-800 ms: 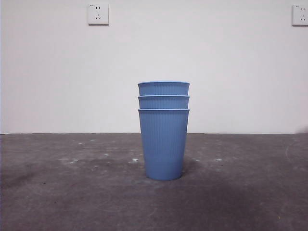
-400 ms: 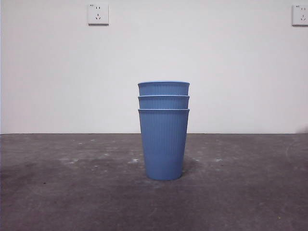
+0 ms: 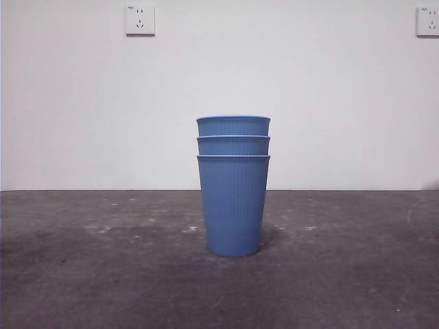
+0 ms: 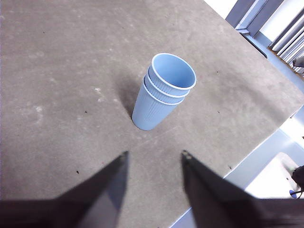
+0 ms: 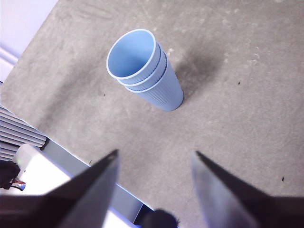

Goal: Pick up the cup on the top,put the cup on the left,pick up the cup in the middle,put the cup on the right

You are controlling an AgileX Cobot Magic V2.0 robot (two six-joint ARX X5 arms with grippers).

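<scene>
Here, stack: three blue ribbed cups are nested upright at the centre of the front view, the top cup (image 3: 233, 125) seated in the middle cup (image 3: 233, 145), which is seated in the bottom cup (image 3: 233, 205).
Surface: a grey, scuffed table (image 3: 103, 274) is seen under the stack, with pale flecks and a soft shadow around the cup base.
Room: a plain white wall is seen behind; two wall sockets (image 3: 139, 20) are mounted, one at the upper left and one at the upper right corner.
Left gripper (image 4: 154, 156): held above the table, well apart from the stack; jaws partly open, nothing gripped.
Right gripper (image 5: 156, 153): likewise raised and clear of the cups; jaws parted, nothing held.
Count: three cups, two sockets, two grippers.
</scene>
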